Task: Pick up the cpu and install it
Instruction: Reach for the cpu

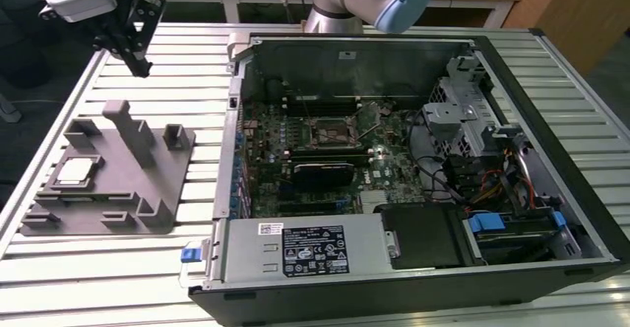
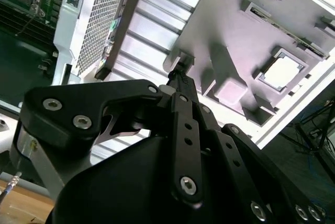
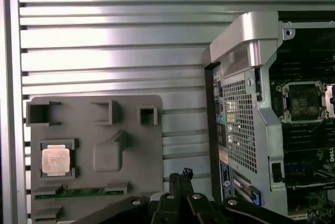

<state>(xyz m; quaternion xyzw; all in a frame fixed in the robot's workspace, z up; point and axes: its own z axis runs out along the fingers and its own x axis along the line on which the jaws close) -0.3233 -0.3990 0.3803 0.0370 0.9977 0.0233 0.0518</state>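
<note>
One cpu (image 1: 77,172) lies flat, silver top up, in a square recess of the grey tray (image 1: 113,194), at the tray's end toward the exterior view's left. The tray rests on the slatted metal table (image 1: 99,268), just beside the open computer case (image 1: 394,297). Inside the case, the metal-framed CPU socket (image 1: 330,130) sits on the motherboard (image 1: 265,194). My gripper (image 1: 141,67) hangs above the table beyond the tray's posts, well apart from the cpu. Its fingers are drawn together with nothing between them.
</note>
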